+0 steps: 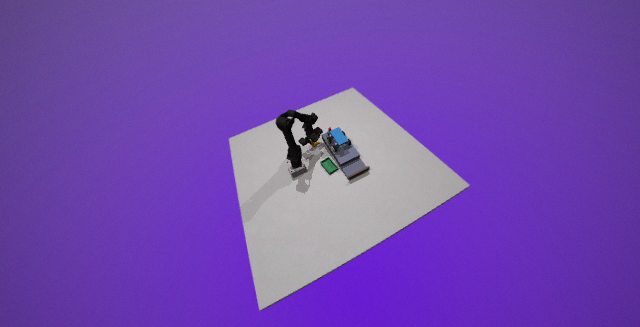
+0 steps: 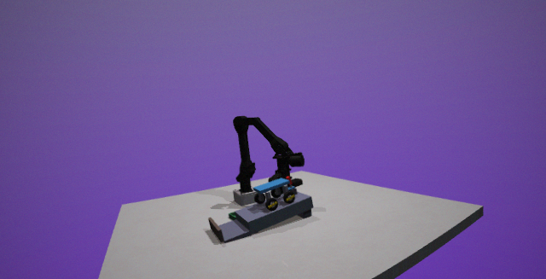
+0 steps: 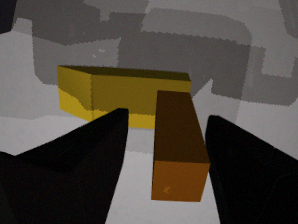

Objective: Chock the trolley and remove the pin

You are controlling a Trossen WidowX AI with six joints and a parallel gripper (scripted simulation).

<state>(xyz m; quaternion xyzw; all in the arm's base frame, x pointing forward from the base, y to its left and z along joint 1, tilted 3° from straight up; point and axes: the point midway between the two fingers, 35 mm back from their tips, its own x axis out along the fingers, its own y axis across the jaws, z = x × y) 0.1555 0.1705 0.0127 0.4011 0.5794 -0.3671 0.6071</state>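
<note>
Pincer [image 3: 166,163]: black two-fingered pincer, fingers part-way apart, one each side of the handle, only the left one clear of it in the wrist view; nothing gripped.
Handle [image 3: 178,145]: square-section orange handle, sticking out toward the camera between the fingers, the obvious grab point.
Chock [image 3: 120,92]: yellow wedge block on the pale grey table [image 1: 350,227], beside the ramp on the arm's side, not at any wheel; black rubber base not visible.
Tray [image 1: 328,166]: shallow green tray, just beside the ramp's low end, handy for the drop.
Ramp [image 2: 277,215]: dark grey sloped block, mid-table toward the far corner.
Trolley [image 2: 273,189]: blue-decked trolley with black wheels, high on the ramp.
Stop pin [image 2: 288,178]: red-headed pin at the uphill end, in place; likely all that holds the trolley.
Stage: judged early; chocking not yet done.
</note>
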